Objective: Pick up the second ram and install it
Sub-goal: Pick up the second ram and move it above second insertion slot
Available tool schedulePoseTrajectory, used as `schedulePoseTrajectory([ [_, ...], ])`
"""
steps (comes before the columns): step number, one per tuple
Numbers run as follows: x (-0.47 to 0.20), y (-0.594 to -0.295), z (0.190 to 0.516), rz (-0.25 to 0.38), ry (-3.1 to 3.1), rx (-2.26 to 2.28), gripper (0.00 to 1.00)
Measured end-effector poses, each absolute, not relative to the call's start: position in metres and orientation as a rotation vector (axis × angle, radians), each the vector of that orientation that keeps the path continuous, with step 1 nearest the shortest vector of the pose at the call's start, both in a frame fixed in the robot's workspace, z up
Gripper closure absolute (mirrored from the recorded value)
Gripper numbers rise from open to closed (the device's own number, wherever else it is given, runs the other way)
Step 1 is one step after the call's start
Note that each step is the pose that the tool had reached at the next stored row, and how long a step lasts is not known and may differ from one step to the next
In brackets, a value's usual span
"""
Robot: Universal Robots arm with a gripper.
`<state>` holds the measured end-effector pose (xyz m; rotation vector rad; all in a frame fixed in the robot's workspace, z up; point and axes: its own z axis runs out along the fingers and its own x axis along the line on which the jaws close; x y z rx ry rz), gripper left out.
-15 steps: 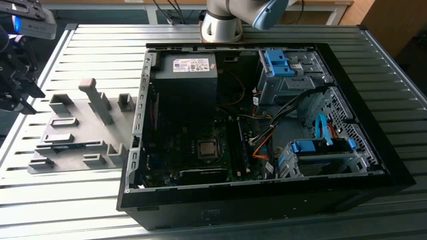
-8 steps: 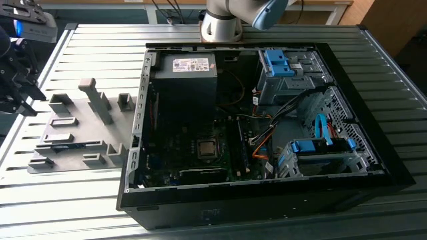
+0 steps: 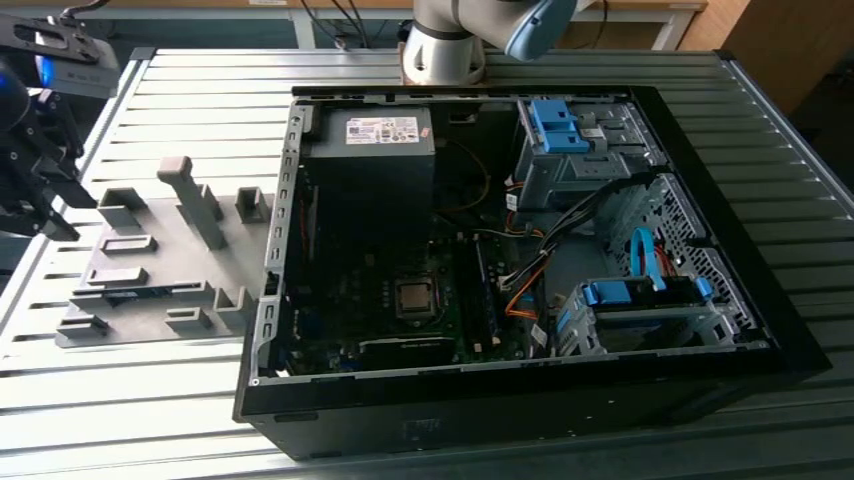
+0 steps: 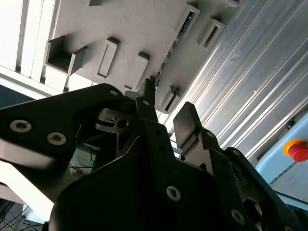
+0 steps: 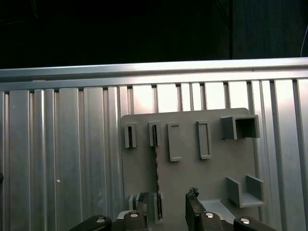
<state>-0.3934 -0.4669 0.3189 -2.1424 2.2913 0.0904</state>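
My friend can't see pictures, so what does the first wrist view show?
The second ram, a thin stick, stands on edge in a grey fixture plate on a ribbed metal table. The gripper is over one end, fingers open, one on each side, not gripping it.

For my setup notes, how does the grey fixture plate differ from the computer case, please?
The grey fixture plate is pale, low and flat, with small blocks; the computer case is black, deep and open, full of parts. The plate is far smaller than the case. Both lie on the slatted metal table.
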Motion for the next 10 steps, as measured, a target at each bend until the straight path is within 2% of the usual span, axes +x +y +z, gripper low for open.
schedulePoseTrajectory([
  [10,-0.3947,-0.4694,0.3096,0.091,2.287,-2.148,0.57],
])
